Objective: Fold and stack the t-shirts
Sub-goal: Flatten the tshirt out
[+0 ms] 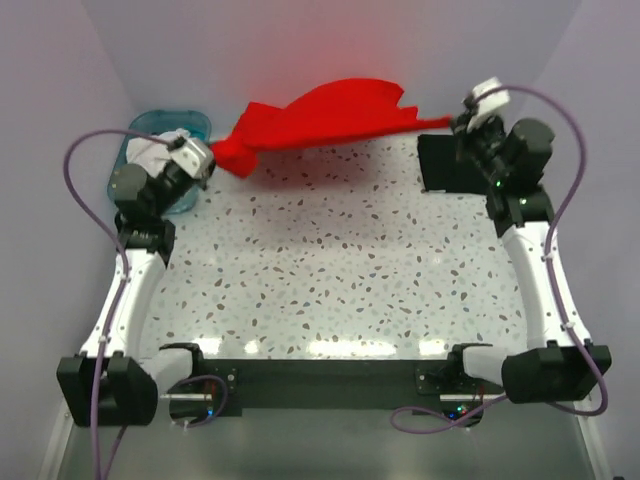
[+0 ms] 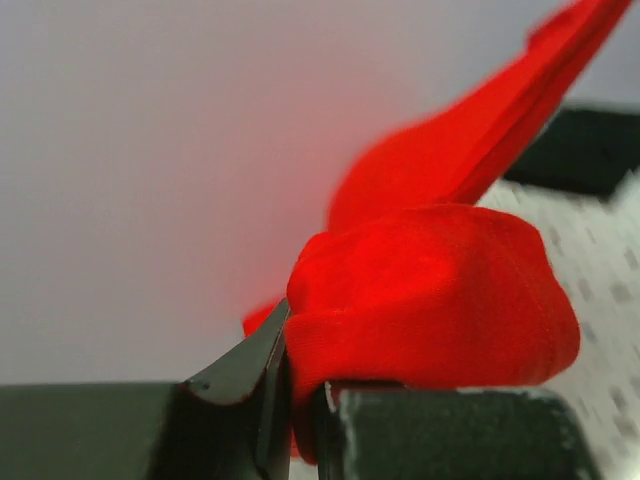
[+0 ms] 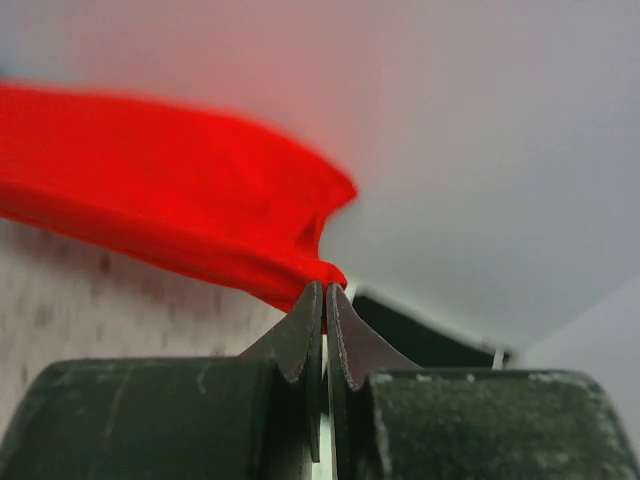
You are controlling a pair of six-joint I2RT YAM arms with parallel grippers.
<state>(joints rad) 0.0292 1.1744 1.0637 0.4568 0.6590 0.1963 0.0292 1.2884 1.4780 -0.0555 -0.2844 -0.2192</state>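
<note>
The bright red t-shirt (image 1: 320,118) hangs stretched in the air across the far side of the table, held at both ends. My left gripper (image 1: 212,165) is at the far left, shut on a bunched corner of the red t-shirt (image 2: 430,290), with cloth pinched between its jaws (image 2: 305,370). At the far right, my right gripper (image 1: 456,122) is shut on the other end of the red t-shirt (image 3: 170,200), a small nub of cloth showing at its tips (image 3: 325,290). The black t-shirt (image 1: 450,165) lies flat and folded on the table under the right gripper.
A teal plastic basin (image 1: 160,122) with pale cloth (image 1: 150,152) inside stands at the far left corner, right beside my left wrist. The back wall is close behind the hanging shirt. The speckled tabletop (image 1: 340,270) spreads out in front of it.
</note>
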